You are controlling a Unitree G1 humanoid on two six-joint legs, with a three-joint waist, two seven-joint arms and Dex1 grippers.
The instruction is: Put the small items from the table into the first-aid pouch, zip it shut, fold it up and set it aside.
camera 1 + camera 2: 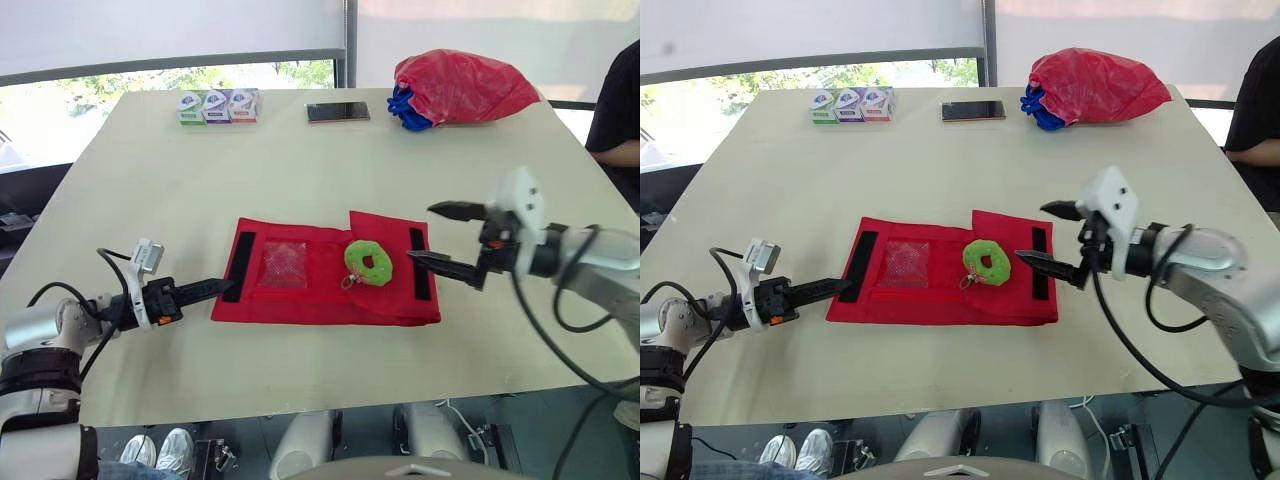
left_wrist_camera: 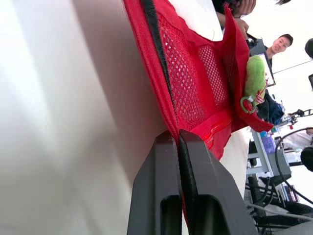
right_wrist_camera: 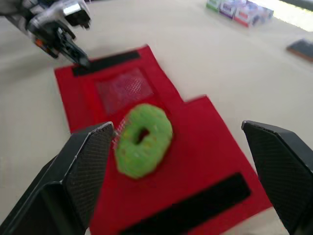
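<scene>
While our left gripper (image 1: 222, 285) apparently pinches the pouch (image 1: 310, 302) at 9 o'clock, our right gripper (image 1: 420, 232) gapes at 3 o'clock, near the green ring (image 1: 368, 262).

red pouch (image 1: 322, 300) with black strips (image 1: 243, 265), green ring toy (image 1: 368, 260), red bag (image 1: 460, 85), cream table (image 1: 200, 170)

Labels on the three small boxes (image 1: 218, 105) at the far edge of the desk (image 1: 130, 190) are too small to read. A red bag (image 1: 462, 85) covers most of a blue thing (image 1: 400, 110) (its kind unclear). What sits in the mesh pocket (image 1: 283, 265) of the first-aid pouch (image 1: 320, 302) cannot be made out.
</scene>
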